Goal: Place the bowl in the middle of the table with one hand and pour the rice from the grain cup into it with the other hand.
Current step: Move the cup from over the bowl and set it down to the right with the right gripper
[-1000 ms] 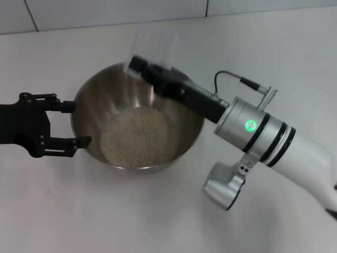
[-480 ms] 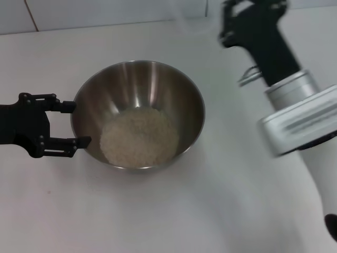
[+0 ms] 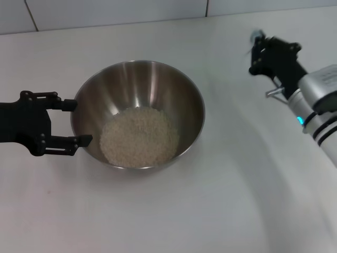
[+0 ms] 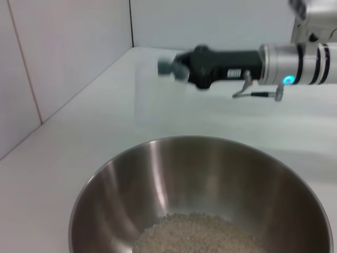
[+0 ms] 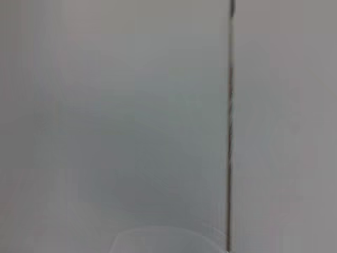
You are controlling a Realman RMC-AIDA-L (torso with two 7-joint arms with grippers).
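The steel bowl (image 3: 138,63) stands mid-table on the white table (image 3: 174,211), with a heap of rice (image 3: 138,136) in its bottom. The bowl (image 4: 131,174) and rice (image 4: 200,234) also fill the left wrist view. My left gripper (image 3: 76,122) is open, its fingers hovering over the bowl's left rim. My right gripper (image 3: 260,52) is off to the far right of the bowl, raised and blurred. In the left wrist view the right gripper (image 4: 171,67) holds the faint translucent grain cup (image 4: 155,103). The cup's rim (image 5: 163,240) shows in the right wrist view. I see no rice in the cup.
A white tiled wall (image 3: 116,10) runs along the table's far edge. A dark wall seam (image 5: 230,132) shows in the right wrist view. My right arm's silver forearm (image 3: 321,100) reaches in from the right edge.
My right gripper swung the cup from above the bowl's far rim down and away to the far right. The bowl, the rice and my left gripper have not moved.
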